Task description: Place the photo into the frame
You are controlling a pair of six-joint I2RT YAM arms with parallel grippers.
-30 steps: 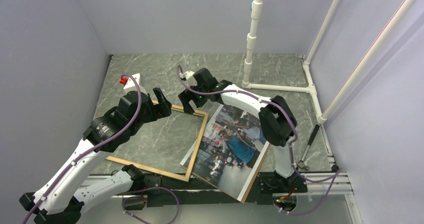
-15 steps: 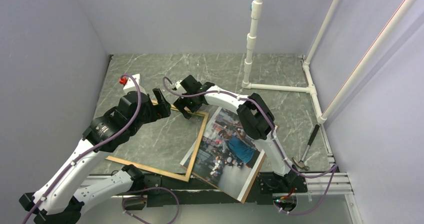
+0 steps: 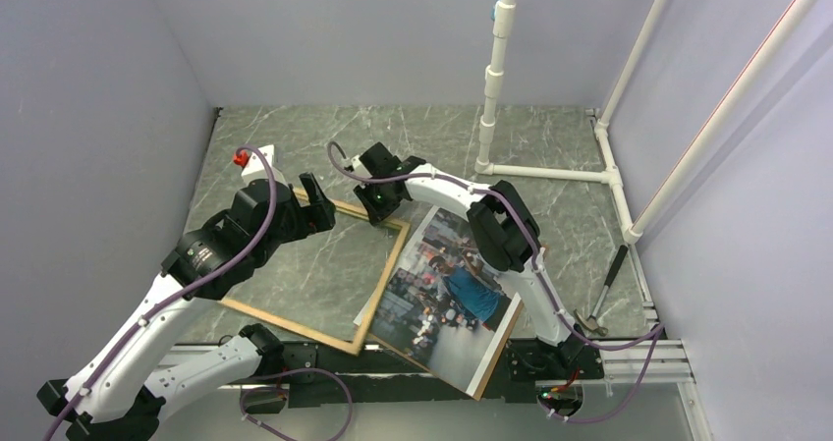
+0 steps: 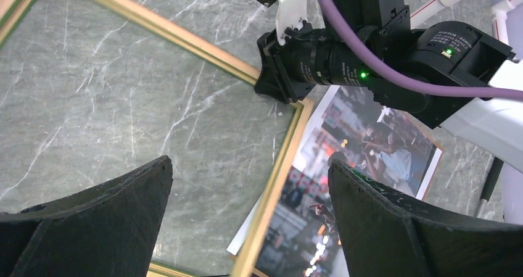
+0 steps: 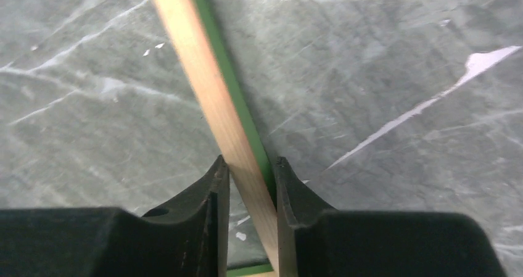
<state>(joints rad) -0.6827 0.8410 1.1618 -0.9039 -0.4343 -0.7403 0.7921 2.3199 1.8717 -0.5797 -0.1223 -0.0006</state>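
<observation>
The frame (image 3: 288,325), thin light wood with a green edge, lies on the marble table, its right rail over the left edge of the photo (image 3: 452,284). The photo, a colour street scene, lies face up at the centre right. My right gripper (image 3: 376,205) is at the frame's far right corner. In the right wrist view its fingers (image 5: 250,166) are closed on either side of the frame's rail (image 5: 203,73). My left gripper (image 3: 316,203) hovers open over the frame's far rail; the left wrist view shows its fingers (image 4: 250,163) wide apart above the frame (image 4: 280,166) and photo (image 4: 370,147).
A brown backing board (image 3: 499,353) shows beneath the photo's near right edge. A white pipe stand (image 3: 496,68) rises at the back right, with pipes along the right side. A hammer (image 3: 604,284) lies by the right pipe. Grey walls close three sides.
My right gripper came down onto the frame's far right corner and closed on the rail; the frame's near edge has shifted slightly. My left gripper stayed open in place.
</observation>
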